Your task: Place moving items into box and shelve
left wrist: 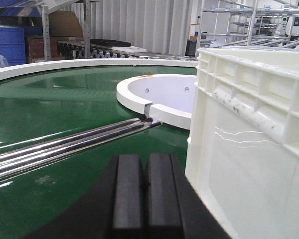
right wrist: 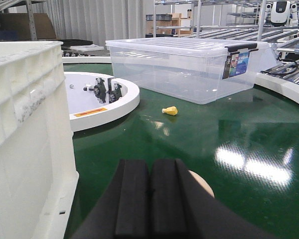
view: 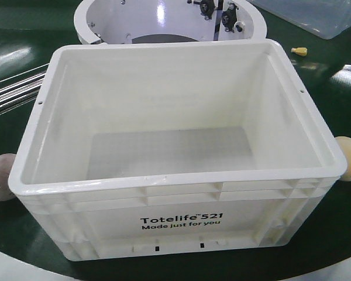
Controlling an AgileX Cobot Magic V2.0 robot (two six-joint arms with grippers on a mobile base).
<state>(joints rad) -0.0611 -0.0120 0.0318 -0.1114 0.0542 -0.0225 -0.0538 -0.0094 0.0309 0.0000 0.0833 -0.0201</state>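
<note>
A: Your box (view: 181, 222) stood upright on the green bench (view: 333, 234), open top up, with its printed wall toward the front camera.

B: Both of your balls lay outside it, on the bench. The pink ball (view: 1, 177) sat at the box's left front corner, partly hidden by the rim. The yellow ball (view: 350, 158) sat close beside the box's right wall. Whether it touched the wall, I couldn't tell.

A: Your left claw (left wrist: 145, 164) hung low over the bench just left of the box. Its black pads were pressed together with nothing between them, and the box's ribbed side wall filled the right of that wrist view.

B: Steel rods (left wrist: 65, 147) ran across the bench farther left of the box, beyond that claw.

A: Your right claw (right wrist: 150, 167) was low on the box's right side, pads also together and gripping nothing. The yellow ball (right wrist: 202, 181) peeked out from behind its right finger.

B: Behind the box sat a white ring (view: 164, 23). A clear tub (right wrist: 184, 69) stood behind and to the right of the box, well apart from it. A small yellow nub (right wrist: 170, 110) lay on the bench near the tub, also behind and right of the box.
</note>
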